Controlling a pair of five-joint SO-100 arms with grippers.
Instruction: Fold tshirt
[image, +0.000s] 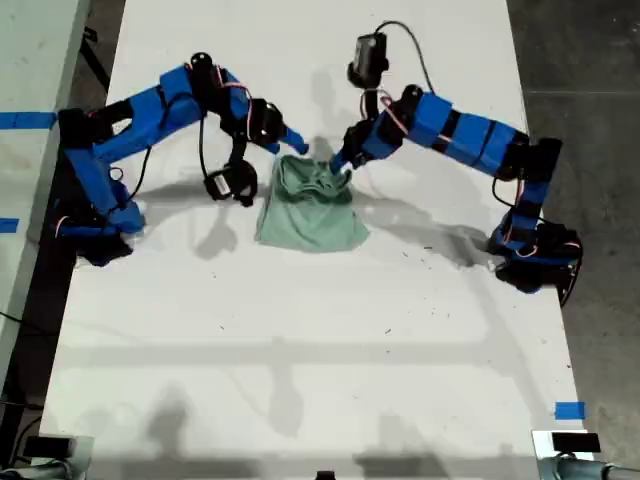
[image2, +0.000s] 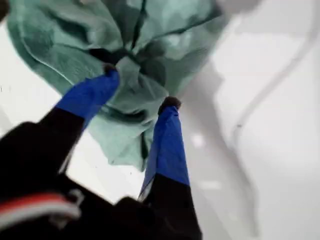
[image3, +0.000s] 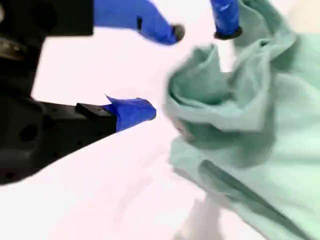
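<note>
Mint-green soft cotton, the plain short-sleeved tshirt (image: 308, 205) lies in a crumpled heap on the white desk (image: 300, 340) between two blue arms in the exterior view, bunched at the far edge and flatter toward the near side. On that view's right an arm reaches in with its tip on the shirt's far corner; on that view's left the other arm's tip sits just beside the opposite far corner. Seen along my first pincer (image2: 139, 90), both blue jaws press into a raised fold, a ridge of cloth caught between them, so it holds the tshirt (image2: 125, 60), and this is the arm on the exterior view's right. Seen along my second pincer (image3: 162, 72), the jaws stand wide with only bare desk between them, and the tshirt (image3: 240, 130) lies just beyond and to one side of the opening, close but untouched. I judge that the next move depends on this small gap: my second pincer must shift sideways onto the bunched edge before closing.
</note>
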